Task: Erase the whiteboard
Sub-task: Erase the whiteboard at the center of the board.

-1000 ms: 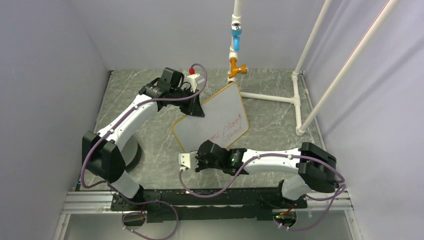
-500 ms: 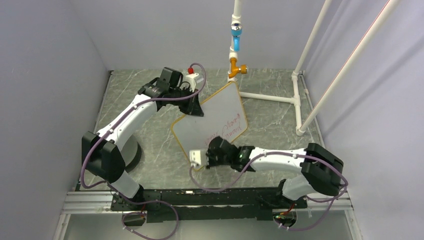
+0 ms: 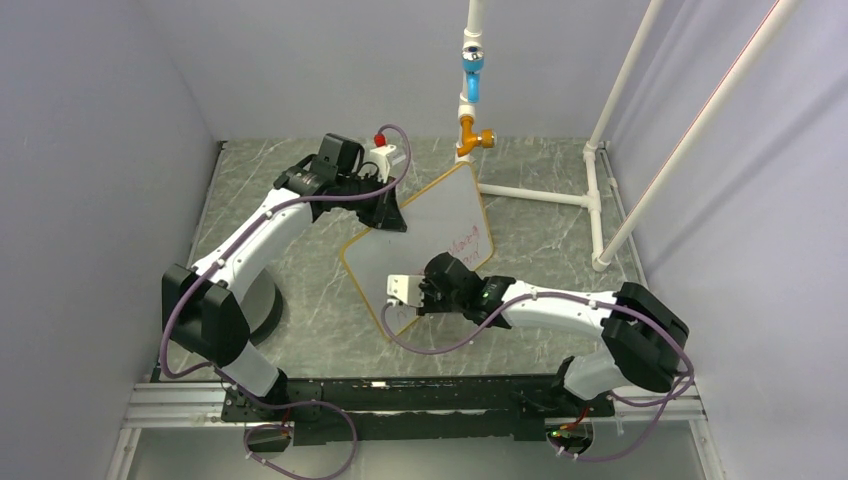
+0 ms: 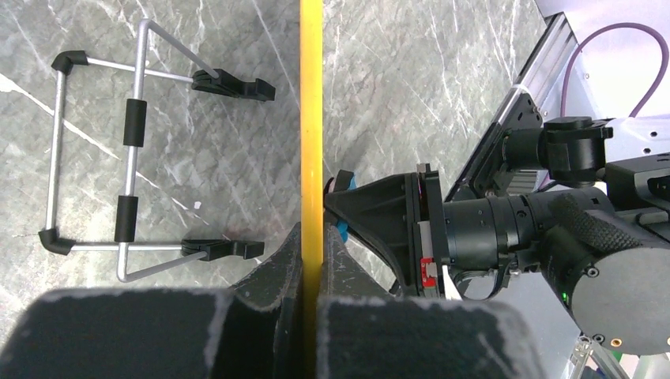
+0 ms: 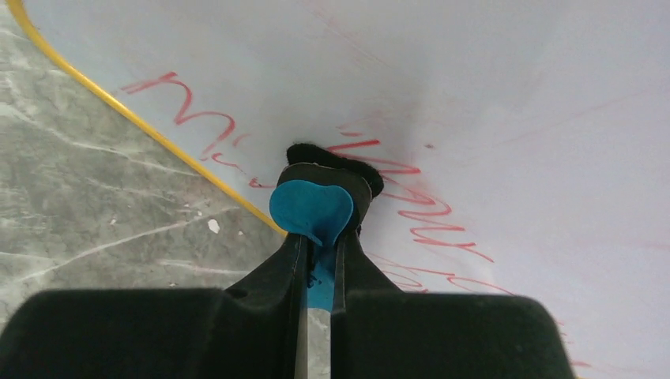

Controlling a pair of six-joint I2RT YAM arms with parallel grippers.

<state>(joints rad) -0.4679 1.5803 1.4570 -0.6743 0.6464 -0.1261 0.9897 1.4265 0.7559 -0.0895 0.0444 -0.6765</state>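
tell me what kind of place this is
Most likely a robot lab test cell: a left arm and right arm bolted to a metal rail, plain panel walls boxing in a marble-patterned tabletop, and a white pipe frame at the back.

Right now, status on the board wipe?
Left tool shut on board edge. Right tool shut on eraser, pad against red writing; more writing to clear. Wire stand lies behind board, off the wipe path.
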